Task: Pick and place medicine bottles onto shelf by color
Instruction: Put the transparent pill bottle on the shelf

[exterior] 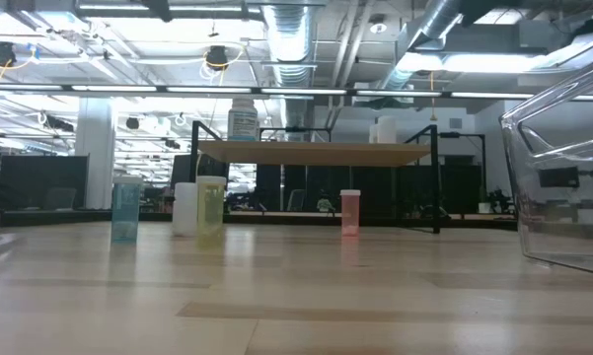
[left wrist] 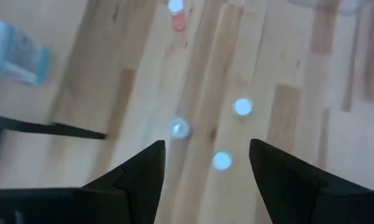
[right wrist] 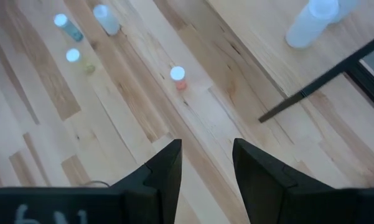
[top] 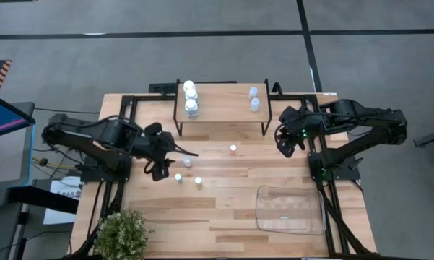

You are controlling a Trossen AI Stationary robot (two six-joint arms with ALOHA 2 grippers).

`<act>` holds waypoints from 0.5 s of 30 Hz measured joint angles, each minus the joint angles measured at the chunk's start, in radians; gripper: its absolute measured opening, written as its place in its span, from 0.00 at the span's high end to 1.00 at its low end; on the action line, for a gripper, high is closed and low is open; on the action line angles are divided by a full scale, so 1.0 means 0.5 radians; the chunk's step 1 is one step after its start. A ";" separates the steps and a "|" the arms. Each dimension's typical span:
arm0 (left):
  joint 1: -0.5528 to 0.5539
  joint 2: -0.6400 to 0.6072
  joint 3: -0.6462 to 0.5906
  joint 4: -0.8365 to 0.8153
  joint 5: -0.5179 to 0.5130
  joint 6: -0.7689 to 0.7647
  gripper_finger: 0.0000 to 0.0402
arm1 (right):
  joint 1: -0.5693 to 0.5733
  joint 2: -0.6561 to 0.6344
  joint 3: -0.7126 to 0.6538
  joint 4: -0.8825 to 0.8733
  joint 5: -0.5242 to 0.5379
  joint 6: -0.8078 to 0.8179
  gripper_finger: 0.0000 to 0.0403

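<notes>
The shelf (top: 220,108) stands at the table's far middle, with three white bottles (top: 191,97) on its left end and two clear-bluish ones (top: 254,99) on its right end. On the table in front of it stand a white bottle (top: 187,162), a bluish one (top: 178,178), a yellow-green one (top: 198,181) and a red-orange one (top: 232,149). My left gripper (top: 175,160) hovers open over the three left bottles (left wrist: 221,160), touching none of them. My right gripper (top: 284,146) is open and empty by the shelf's right legs, and the red-orange bottle (right wrist: 178,76) stands ahead of it.
A clear plastic tray (top: 289,209) lies at the near right of the table. A small green plant (top: 123,235) stands at the near left corner. Black frame rails run along the table's left and right sides. Bare wood lies between the bottles and the tray.
</notes>
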 joint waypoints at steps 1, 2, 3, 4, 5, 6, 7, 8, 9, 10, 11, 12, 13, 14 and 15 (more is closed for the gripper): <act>-0.006 -0.032 -0.079 0.066 0.001 -0.042 0.45 | 0.000 0.000 0.001 0.017 0.000 0.000 0.59; -0.014 -0.058 -0.160 0.122 -0.004 -0.072 0.45 | 0.000 0.000 0.001 0.030 0.000 0.000 0.59; -0.020 -0.072 -0.236 0.164 -0.008 -0.096 0.45 | 0.000 0.000 0.001 0.043 0.000 0.000 0.59; -0.025 -0.075 -0.297 0.184 -0.010 -0.111 0.45 | 0.000 0.000 0.001 0.055 0.000 0.000 0.59; -0.025 -0.073 -0.361 0.205 -0.008 -0.118 0.45 | 0.000 0.000 0.002 0.061 0.000 0.000 0.58; -0.025 -0.070 -0.413 0.210 -0.005 -0.134 0.45 | 0.000 0.000 0.002 0.068 0.000 0.000 0.58; -0.025 -0.061 -0.454 0.214 -0.005 -0.150 0.45 | 0.000 0.000 0.002 0.079 0.000 0.000 0.58; -0.025 -0.056 -0.498 0.249 -0.006 -0.164 0.45 | 0.000 0.000 0.002 0.095 0.000 0.000 0.58; -0.025 -0.049 -0.542 0.302 -0.005 -0.166 0.45 | 0.000 0.000 0.002 0.107 0.000 0.000 0.58; -0.025 -0.045 -0.582 0.346 -0.004 -0.166 0.45 | 0.000 0.001 0.002 0.113 0.000 0.000 0.58; -0.025 -0.045 -0.624 0.398 -0.004 -0.161 0.44 | 0.000 0.000 0.002 0.113 0.000 0.000 0.58; -0.025 -0.046 -0.661 0.472 -0.005 -0.144 0.43 | 0.000 0.000 0.002 0.113 0.000 0.000 0.58; -0.025 -0.047 -0.698 0.564 -0.004 -0.117 0.42 | 0.000 0.000 0.002 0.113 0.000 0.000 0.58; -0.025 -0.047 -0.734 0.631 -0.004 -0.080 0.41 | 0.000 0.001 0.002 0.113 0.000 0.000 0.58; -0.025 -0.047 -0.768 0.676 -0.004 -0.043 0.40 | 0.000 0.000 0.002 0.113 0.000 0.000 0.58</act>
